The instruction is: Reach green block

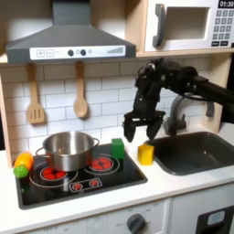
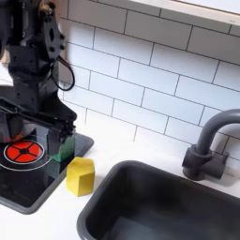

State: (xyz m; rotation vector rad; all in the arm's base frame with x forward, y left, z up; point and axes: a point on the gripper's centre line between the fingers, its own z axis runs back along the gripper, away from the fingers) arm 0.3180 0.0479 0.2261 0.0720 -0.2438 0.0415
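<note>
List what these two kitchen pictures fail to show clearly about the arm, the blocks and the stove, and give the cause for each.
- Green block: in the second exterior view, mostly hidden behind the arm.
- Arm: in the second exterior view, cut off by the picture's edge.
- Stove: cut off by the second exterior view's left edge.
- Toy vegetable: blurred in the first exterior view.

You've got, in the first exterior view, pot [image 1: 68, 149] on stove [image 1: 80, 180] at lower left, green block [image 1: 118, 147] at stove's right edge, yellow block [image 1: 146, 154] just right, sink [image 1: 199, 152] far right, gripper [image 1: 140, 127] above blocks.
</note>
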